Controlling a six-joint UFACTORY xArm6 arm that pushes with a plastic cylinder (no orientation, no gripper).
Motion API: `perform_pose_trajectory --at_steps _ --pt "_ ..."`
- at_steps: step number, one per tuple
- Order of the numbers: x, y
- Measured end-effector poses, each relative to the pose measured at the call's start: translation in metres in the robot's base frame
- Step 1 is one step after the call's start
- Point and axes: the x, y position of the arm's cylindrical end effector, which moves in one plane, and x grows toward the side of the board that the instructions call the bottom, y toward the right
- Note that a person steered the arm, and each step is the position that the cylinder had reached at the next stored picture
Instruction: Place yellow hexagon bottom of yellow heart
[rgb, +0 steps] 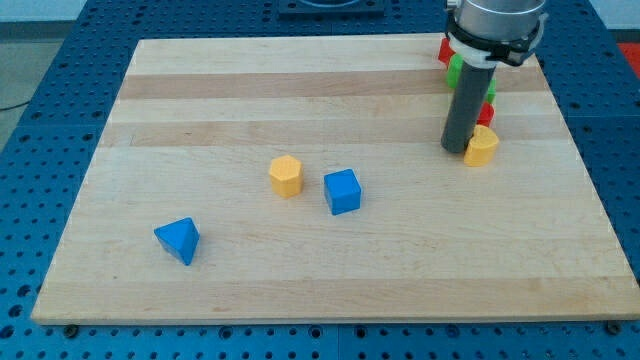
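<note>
Yellow blocks, two: hexagon (286, 175), heart (482, 145).

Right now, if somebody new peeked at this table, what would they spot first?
Probably the big dark rod at the view's upper right, my tip resting right beside the yellow heart, with red and green blocks half hidden behind it. Next, the yellow hexagon and blue cube sit together mid-board, and a blue triangle sits lower left.
</note>
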Motion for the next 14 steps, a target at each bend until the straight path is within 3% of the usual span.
perform_pose_trajectory --at_steps 2,3,4,5,6,8,9,11,14 --pt "0.0 -0.025" --pt "-0.025 -0.073" --pt "-0.079 -0.131" --pt "-0.082 -0.208" --pt "-0.028 -0.24" --pt "0.067 -0.25" --pt "0.075 -0.251" --pt "0.048 -0.223" --pt "0.044 -0.132"
